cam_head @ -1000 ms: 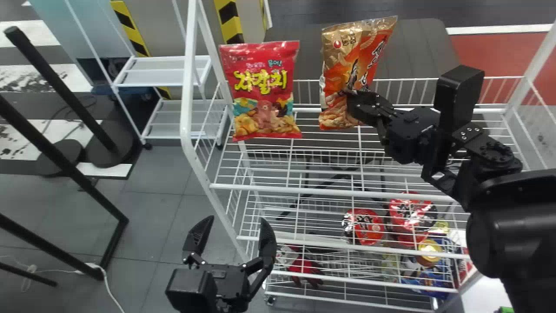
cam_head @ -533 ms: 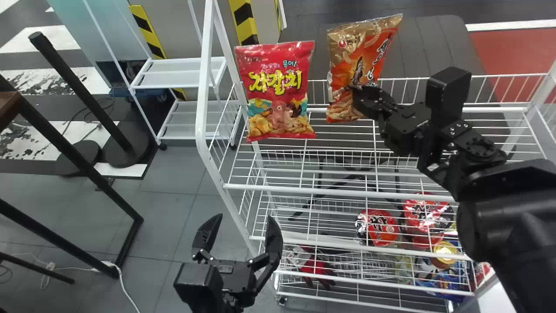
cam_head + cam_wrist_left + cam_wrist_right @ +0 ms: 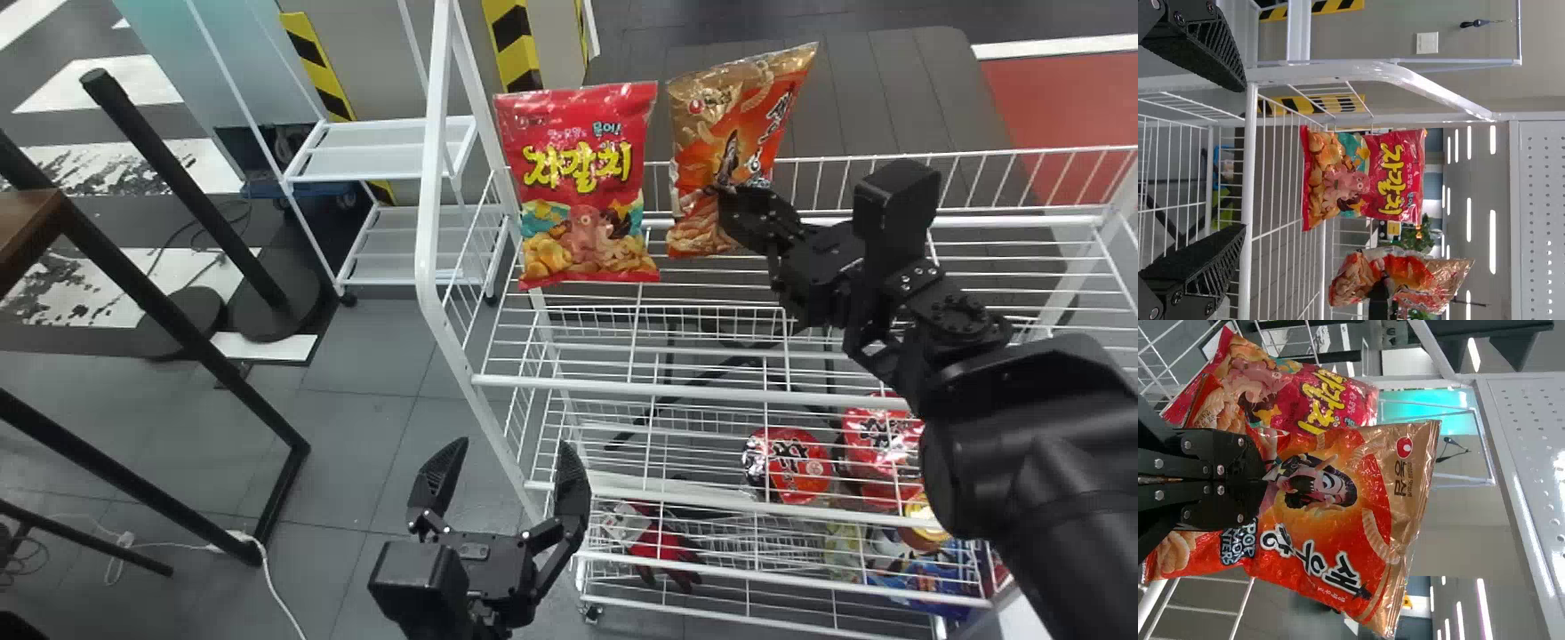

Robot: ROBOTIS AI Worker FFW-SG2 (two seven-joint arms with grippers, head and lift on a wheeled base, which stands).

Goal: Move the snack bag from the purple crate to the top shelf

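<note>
The white wire rack (image 3: 431, 178) is the biggest thing before me, its top shelf (image 3: 622, 388) level and reached over from my right. To its left stands a black metal frame (image 3: 191, 342), with a smaller white shelf unit (image 3: 387, 151) beyond. My right arm (image 3: 1022, 444) stretches over the rack's right part.

At its end is the snack bag (image 3: 733, 133), orange and gold. It is above the top shelf, toward the back, upright with a slight lean; I cannot tell whether its bottom edge touches the wires. My right gripper (image 3: 722, 191) has its fingers closed on the bag, pinching it low on its body. Just beside it, on my left, is a red snack bag (image 3: 582, 178), upright, and in the right wrist view mine overlaps it.

My left gripper (image 3: 508, 449) hangs low in front of the rack's left corner, its two fingers spread wide with nothing between them.

Smaller again, two red-lidded cups (image 3: 800, 467) sit side by side on a lower level, toward the right, and a small red item (image 3: 662, 547) lies farther down, to their left.
</note>
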